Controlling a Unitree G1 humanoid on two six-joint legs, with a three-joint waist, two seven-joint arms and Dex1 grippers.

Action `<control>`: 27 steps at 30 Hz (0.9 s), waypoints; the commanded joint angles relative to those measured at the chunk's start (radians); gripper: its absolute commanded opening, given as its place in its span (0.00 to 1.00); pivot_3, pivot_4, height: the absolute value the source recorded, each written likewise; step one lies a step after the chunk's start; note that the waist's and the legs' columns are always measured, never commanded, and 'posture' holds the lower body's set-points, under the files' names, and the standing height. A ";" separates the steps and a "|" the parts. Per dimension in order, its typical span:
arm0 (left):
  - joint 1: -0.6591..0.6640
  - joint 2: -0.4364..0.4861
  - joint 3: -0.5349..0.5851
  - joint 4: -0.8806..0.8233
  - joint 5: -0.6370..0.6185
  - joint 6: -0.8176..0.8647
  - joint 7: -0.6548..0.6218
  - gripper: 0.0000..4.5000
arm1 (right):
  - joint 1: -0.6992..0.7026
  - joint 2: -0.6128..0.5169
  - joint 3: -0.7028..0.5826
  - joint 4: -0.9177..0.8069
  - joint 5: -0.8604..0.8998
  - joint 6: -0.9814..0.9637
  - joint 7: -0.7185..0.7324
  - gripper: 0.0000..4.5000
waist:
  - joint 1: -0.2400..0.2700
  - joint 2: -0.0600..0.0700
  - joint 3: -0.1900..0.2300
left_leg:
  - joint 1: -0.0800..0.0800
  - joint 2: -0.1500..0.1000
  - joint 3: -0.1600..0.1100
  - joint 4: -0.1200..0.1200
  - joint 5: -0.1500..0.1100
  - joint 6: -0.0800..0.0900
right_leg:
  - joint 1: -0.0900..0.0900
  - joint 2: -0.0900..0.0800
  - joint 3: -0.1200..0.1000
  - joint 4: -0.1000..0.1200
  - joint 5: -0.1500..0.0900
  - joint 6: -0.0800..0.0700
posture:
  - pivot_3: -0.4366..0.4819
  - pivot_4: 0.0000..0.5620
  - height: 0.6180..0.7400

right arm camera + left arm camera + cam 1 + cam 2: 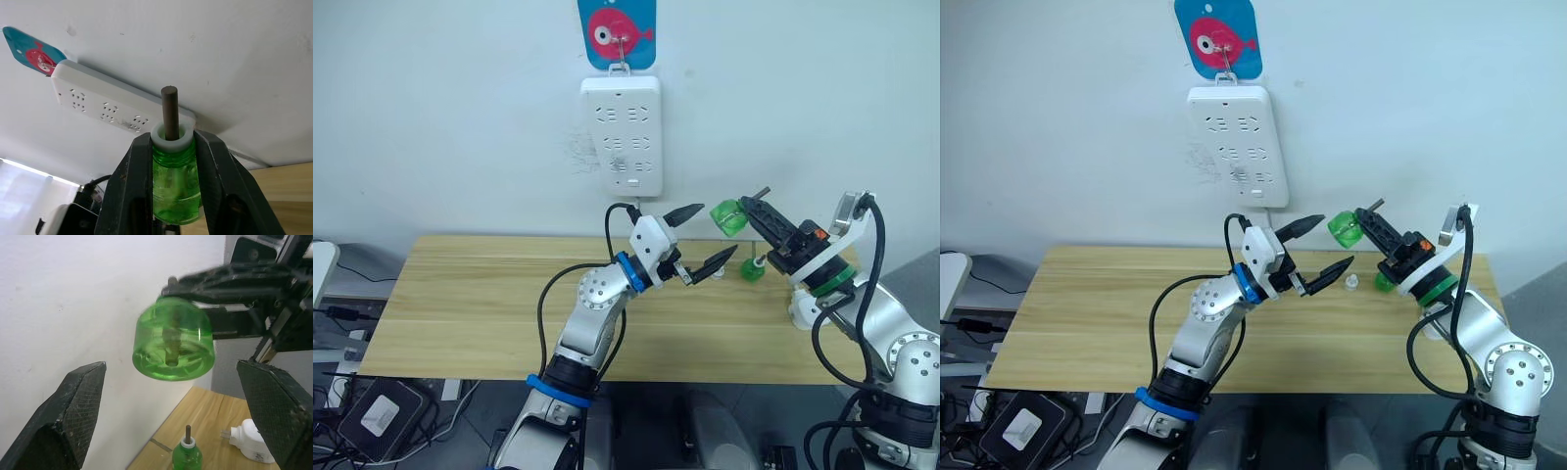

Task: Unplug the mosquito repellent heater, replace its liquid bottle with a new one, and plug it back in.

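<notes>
Judging by the unplugged heater (pixel 248 441) lying on the desk (pixel 470 313), the swap is midway: right claw (pixel 171 147) clamps a bare-wick green bottle (pixel 730 217) aloft, left claw (pixel 701 239) gapes empty beside it.

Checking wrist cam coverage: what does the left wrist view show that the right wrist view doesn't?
Left wrist view alone: the left gripper open, its fingers either side of the bottle's base; on the table below, a second green bottle with a bare wick, and the white heater lying unplugged.

Right wrist view alone: the wall power strip and the fish hanger above it, plus the held bottle's white neck collar and wick tip.

Both: the green bottle clamped in the right gripper, and the white wall.
</notes>
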 commanded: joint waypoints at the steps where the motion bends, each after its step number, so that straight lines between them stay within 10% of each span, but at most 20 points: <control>1: -0.017 -0.020 -0.015 -0.008 -0.006 -0.035 0.010 1.00 | 0.011 -0.035 0.018 -0.059 0.056 -0.037 -0.011 0.19 | 0.000 0.000 0.000 | 0.000 0.000 0.000 0.000 0.000 0.000 | 0.000 0.000 0.000 0.000 0.000 0.000 | 0.37 0.40 1.00; 8: -0.033 -0.035 -0.022 0.009 -0.006 -0.064 0.021 1.00 | 0.032 -0.091 0.051 -0.066 0.083 -0.076 -0.007 0.19 | 0.000 0.000 0.000 | 0.000 0.000 0.000 0.000 0.000 0.000 | 0.000 0.000 0.000 0.000 0.000 0.000 | 0.37 0.40 1.00; 17: -0.021 -0.039 -0.033 -0.001 -0.016 -0.062 0.025 0.50 | 0.051 -0.131 0.077 -0.077 0.114 -0.114 -0.009 0.19 | 0.000 0.000 0.000 | 0.000 0.000 0.000 0.000 0.000 0.000 | 0.000 0.000 0.000 -0.001 0.000 0.000 | 0.36 0.41 1.00; 25: -0.026 -0.039 -0.027 -0.005 -0.017 -0.052 0.034 0.50 | 0.060 -0.173 0.111 -0.091 0.115 -0.115 0.006 0.19 | 0.000 0.000 0.000 | 0.000 0.000 0.000 0.000 0.000 0.001 | 0.001 0.000 0.000 -0.001 0.000 0.000 | 0.36 0.42 1.00; 27: -0.032 -0.037 -0.024 -0.003 -0.016 -0.048 0.035 0.50 | 0.055 -0.179 0.111 -0.084 0.103 -0.124 0.012 0.36 | 0.000 0.000 0.000 | 0.000 0.000 0.000 0.000 0.000 0.001 | 0.001 0.001 0.000 -0.001 0.000 0.000 | 0.37 0.42 1.00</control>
